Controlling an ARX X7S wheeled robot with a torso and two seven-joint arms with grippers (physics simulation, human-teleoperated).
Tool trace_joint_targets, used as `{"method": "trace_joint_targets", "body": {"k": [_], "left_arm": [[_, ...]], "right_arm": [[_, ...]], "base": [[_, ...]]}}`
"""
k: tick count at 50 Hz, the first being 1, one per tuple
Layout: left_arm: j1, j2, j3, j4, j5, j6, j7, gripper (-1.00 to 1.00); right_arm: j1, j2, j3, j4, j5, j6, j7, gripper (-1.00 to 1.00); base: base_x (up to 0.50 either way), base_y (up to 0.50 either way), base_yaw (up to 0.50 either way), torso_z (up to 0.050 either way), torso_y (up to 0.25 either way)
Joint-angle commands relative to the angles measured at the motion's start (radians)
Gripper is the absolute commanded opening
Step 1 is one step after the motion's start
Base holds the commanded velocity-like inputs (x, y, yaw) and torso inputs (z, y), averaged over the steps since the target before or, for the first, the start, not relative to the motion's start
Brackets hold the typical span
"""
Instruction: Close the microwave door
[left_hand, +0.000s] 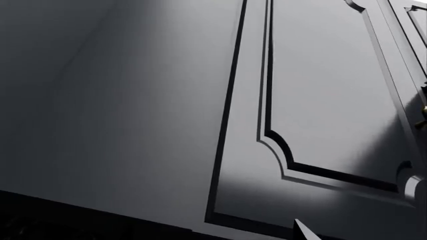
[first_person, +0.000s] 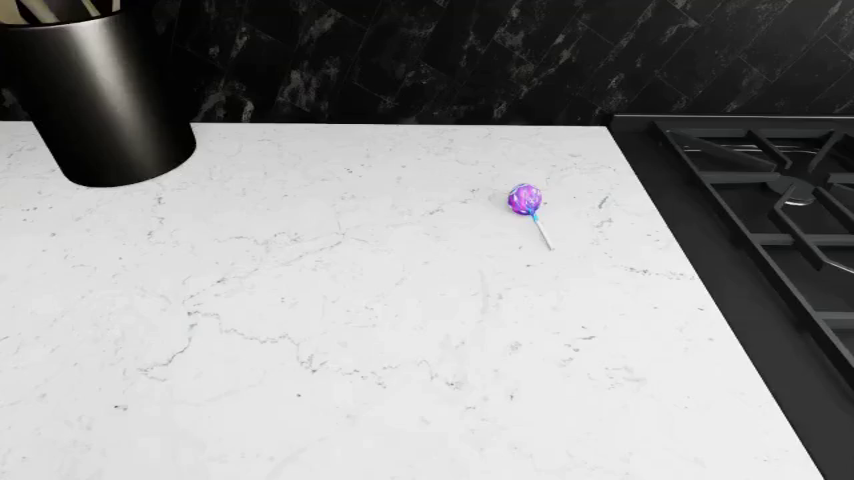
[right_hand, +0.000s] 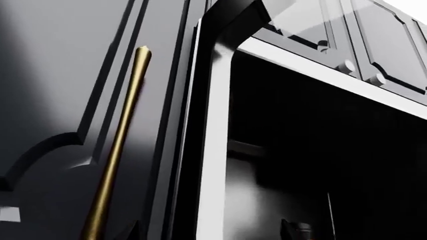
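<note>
In the right wrist view a thick black panel with a rounded corner and a pale edge (right_hand: 215, 150) stands ajar beside a dark cavity (right_hand: 320, 150); it looks like the microwave door, open. My right gripper (right_hand: 212, 232) is open just below it, its two dark fingertips (right_hand: 288, 229) spread wide with nothing between them. The left wrist view shows only dark cabinet panels (left_hand: 320, 90). One pale fingertip (left_hand: 303, 231) of my left gripper sits far off centre, so the jaws stand apart; the other finger is lost in shadow. The head view shows neither microwave nor arms.
A brass bar handle (right_hand: 117, 150) runs along a dark cabinet door beside the panel. In the head view a white marble counter (first_person: 334, 350) carries a purple lollipop (first_person: 525, 200) and a black canister (first_person: 100, 95). A black gas stove (first_person: 774, 220) borders it on the right.
</note>
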Motion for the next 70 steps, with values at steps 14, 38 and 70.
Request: {"method": "trace_joint_targets", "body": {"k": [14,38,70], "left_arm": [[0.007,-0.003,0.009,0.004,0.004,0.01,0.001,1.0],[0.012,-0.008,0.012,0.008,0.01,0.018,0.006,1.0],[0.015,-0.012,0.023,0.016,0.013,0.031,0.008,1.0]], "right_arm": [[-0.05,0.017,0.003,0.046,-0.037,-0.036,-0.019,1.0],[-0.056,0.01,0.007,0.116,-0.064,-0.074,-0.064,1.0],[0.004,-0.029,-0.04,0.264,-0.129,-0.043,-0.132,1.0]], "base": [[0.0,0.0,0.0,0.0,0.0],[0.0,0.0,0.0,0.0,0.0],[0.0,0.0,0.0,0.0,0.0]]}}
